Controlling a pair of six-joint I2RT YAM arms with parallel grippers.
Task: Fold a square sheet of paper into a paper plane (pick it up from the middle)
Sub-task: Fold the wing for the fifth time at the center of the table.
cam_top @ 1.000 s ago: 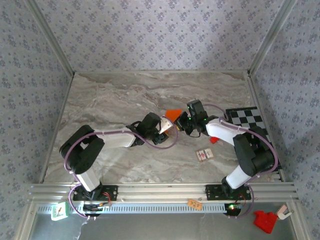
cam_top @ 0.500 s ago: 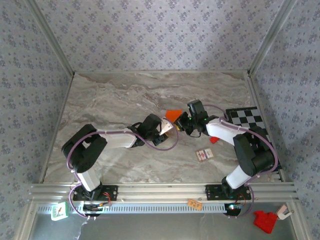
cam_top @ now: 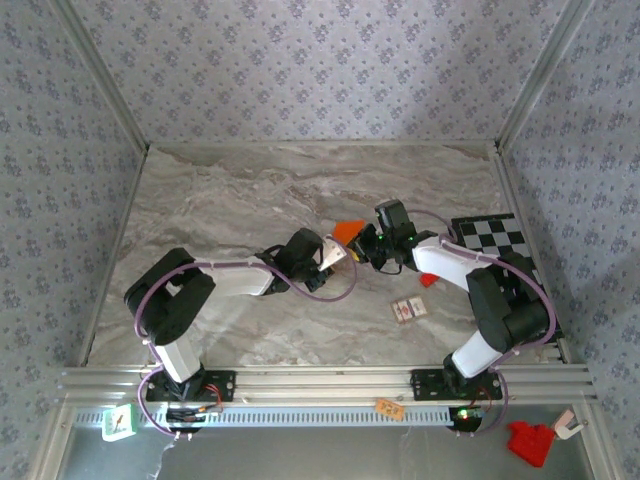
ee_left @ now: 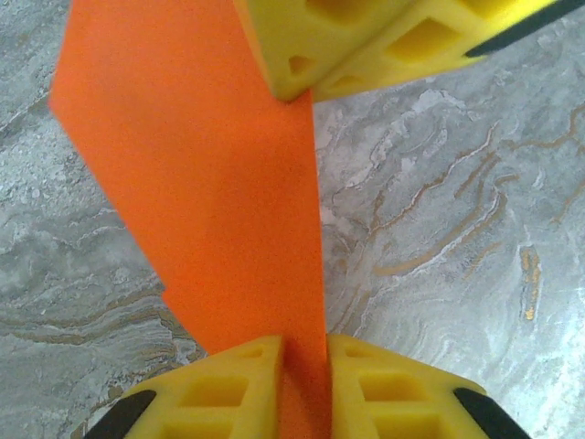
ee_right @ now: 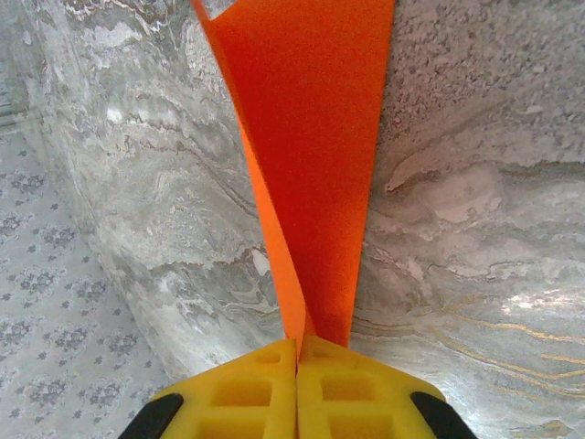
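From the top view, both arms reach inward and meet over the middle of the marble table (cam_top: 220, 200). The left gripper (cam_top: 338, 256) and the right gripper (cam_top: 363, 244) face each other, with the orange paper (cam_top: 348, 230) between them, its pointed corner sticking out toward the far side. A black-and-white checkered board (cam_top: 495, 240) lies at the right edge of the table. A small red block (cam_top: 428, 279) sits just beside the right arm, and a small printed card (cam_top: 410, 310) lies nearer the front.

In the left wrist view, the orange paper (ee_left: 210, 183) is a long creased strip running from the left gripper (ee_left: 306, 357) up the frame. It passes through a narrow slot between the two yellow fingers (ee_left: 228, 389). I cannot tell whether the pads are pressing on it. At the top, the right gripper's yellow fingers (ee_left: 356, 41) meet the far end of the strip. The marble table (ee_left: 439, 201) lies beneath.

In the right wrist view, the right gripper (ee_right: 297, 352) has its yellow fingers pressed together, pinching the narrow end of the orange paper (ee_right: 315, 137). The paper fans upward from there as a folded V with two layers. The marble table (ee_right: 475, 229) is behind it, and patterned wallpaper (ee_right: 46, 320) shows at lower left.
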